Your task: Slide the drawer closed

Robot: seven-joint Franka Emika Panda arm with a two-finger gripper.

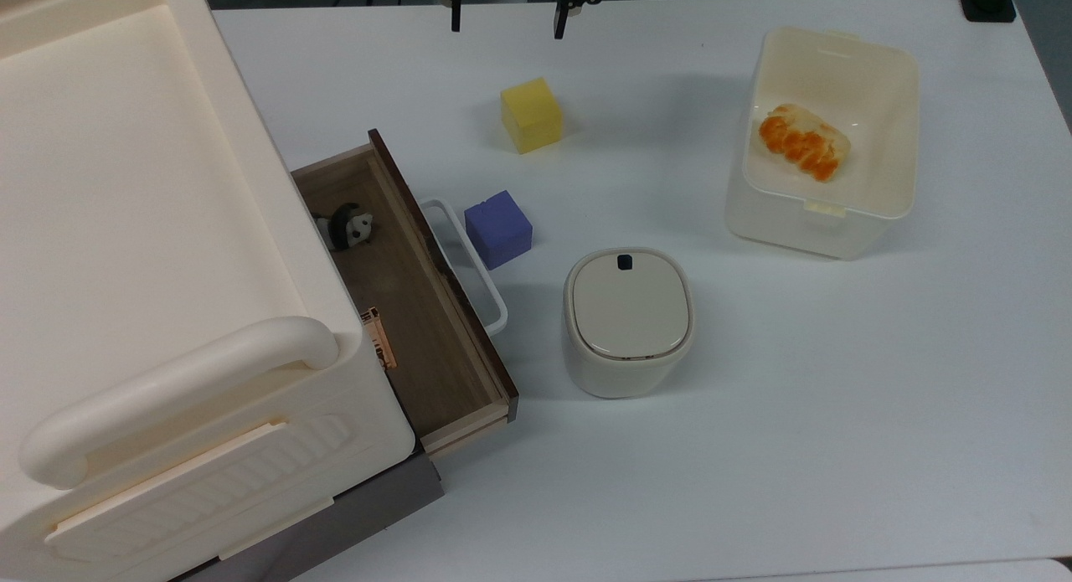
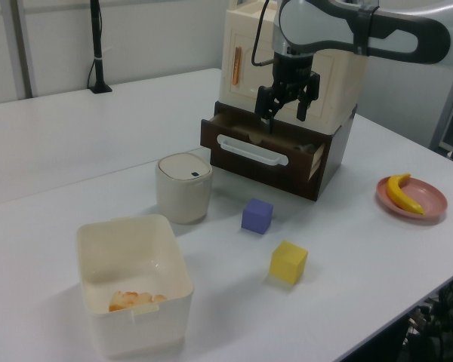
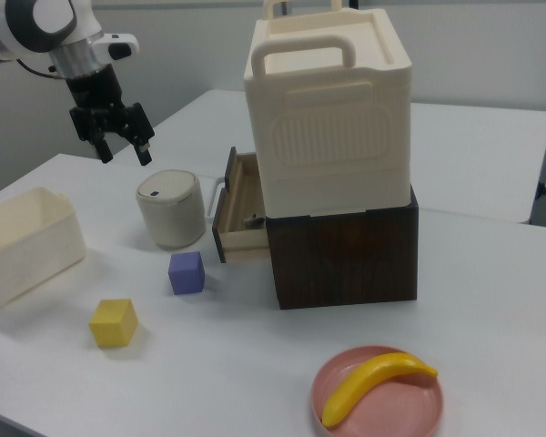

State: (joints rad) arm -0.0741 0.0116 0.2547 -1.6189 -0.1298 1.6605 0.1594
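Drawer (image 1: 419, 314) hanging open w/ a toy inside; end effector (image 3: 117, 143) up in the air, fingers spread, holding nothing.

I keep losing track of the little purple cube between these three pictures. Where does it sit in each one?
Top view: the purple cube sits left of centre, right beside the drawer's white handle.
Left view: it is just right of centre, in front of the open drawer.
Right view: it is left of centre, by the drawer's front.
Shared landmark: the yellow cube nearby.
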